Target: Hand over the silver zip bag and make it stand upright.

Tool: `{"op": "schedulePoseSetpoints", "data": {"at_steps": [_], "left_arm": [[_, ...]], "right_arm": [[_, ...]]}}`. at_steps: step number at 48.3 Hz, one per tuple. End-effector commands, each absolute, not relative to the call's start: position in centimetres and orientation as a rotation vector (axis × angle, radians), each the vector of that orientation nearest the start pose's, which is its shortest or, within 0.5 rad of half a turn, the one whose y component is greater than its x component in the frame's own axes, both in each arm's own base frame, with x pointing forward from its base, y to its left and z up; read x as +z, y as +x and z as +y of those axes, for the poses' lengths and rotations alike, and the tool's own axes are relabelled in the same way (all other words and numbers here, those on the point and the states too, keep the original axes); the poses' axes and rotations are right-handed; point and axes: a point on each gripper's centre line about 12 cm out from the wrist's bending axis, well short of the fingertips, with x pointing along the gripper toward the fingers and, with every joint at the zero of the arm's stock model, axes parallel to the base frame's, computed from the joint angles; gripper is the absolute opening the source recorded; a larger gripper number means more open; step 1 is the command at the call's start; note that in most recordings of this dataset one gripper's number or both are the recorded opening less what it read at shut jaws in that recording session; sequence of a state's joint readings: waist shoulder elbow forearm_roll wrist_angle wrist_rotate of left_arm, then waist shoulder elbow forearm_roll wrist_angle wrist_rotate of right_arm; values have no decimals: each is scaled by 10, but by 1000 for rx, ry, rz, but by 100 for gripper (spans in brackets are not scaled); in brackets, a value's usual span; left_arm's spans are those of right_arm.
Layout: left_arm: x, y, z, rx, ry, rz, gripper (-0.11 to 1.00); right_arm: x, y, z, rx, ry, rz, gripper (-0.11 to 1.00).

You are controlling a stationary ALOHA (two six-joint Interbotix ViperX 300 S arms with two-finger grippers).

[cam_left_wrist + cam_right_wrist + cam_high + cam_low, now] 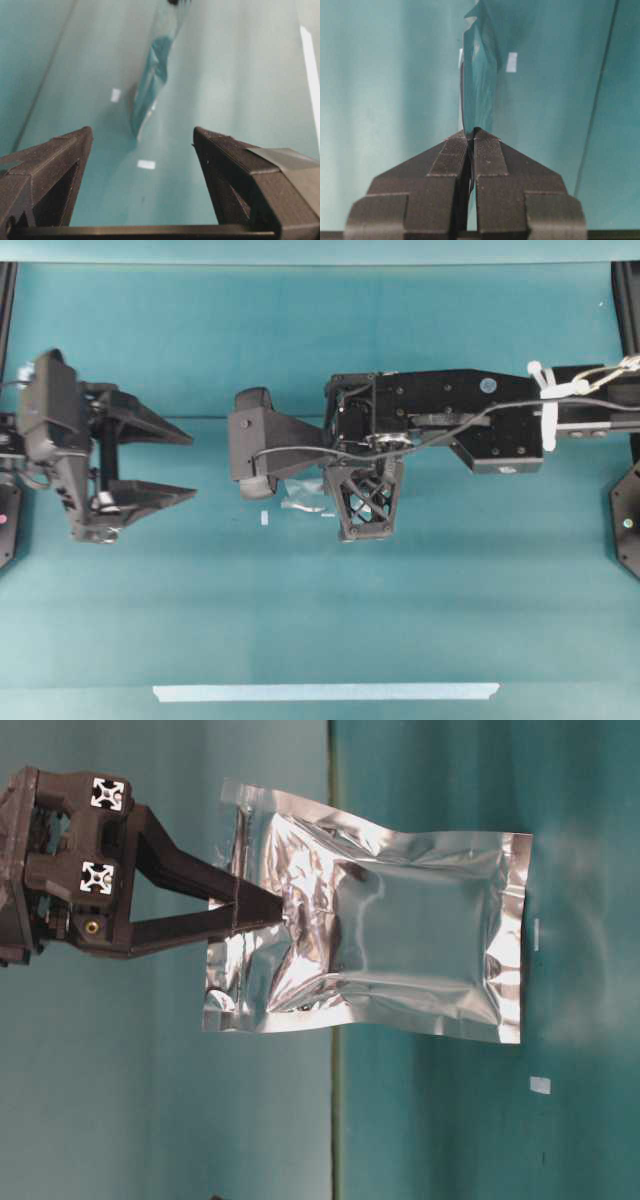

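The silver zip bag (400, 940) hangs edge-down from my right gripper (275, 910), whose jaws are shut on one end of it. In the right wrist view the right gripper (471, 132) pinches the foil, and the silver zip bag (479, 75) runs away from it, thin and edge-on. From overhead only a crinkled bit of the bag (303, 492) shows beside the right gripper (365, 502). My left gripper (192, 465) stands open and empty at the left, facing the bag. The left wrist view has the left gripper (142, 137) open with the bag (152, 75) ahead; its lower edge is near the table.
A small white scrap (264, 519) lies on the teal table below the bag; another white scrap (146, 164) shows just beyond my left fingertips. A long pale tape strip (325, 692) runs along the front edge. Black frame posts stand at both far sides.
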State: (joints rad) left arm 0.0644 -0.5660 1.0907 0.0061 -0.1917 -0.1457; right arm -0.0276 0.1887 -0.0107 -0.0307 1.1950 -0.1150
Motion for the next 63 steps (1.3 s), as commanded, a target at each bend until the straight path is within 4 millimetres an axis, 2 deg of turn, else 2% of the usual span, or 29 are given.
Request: {"op": "schedulePoseSetpoints", "data": {"at_steps": [1,14,37,63], "left_arm": [[229,267,16,77,-145,278,89],[216,278,14,68,-160,261,89],[174,308,10,59,-226,266,94],[162,316,6,51,-226,301,94]], "right_arm": [[252,436,-13,42,-106,1351,1],[256,441,-13,42,-105,1357,1],[249,438,-13,44,-106,1374,1],[241,437,-10,49,-107,1375,1]]}}
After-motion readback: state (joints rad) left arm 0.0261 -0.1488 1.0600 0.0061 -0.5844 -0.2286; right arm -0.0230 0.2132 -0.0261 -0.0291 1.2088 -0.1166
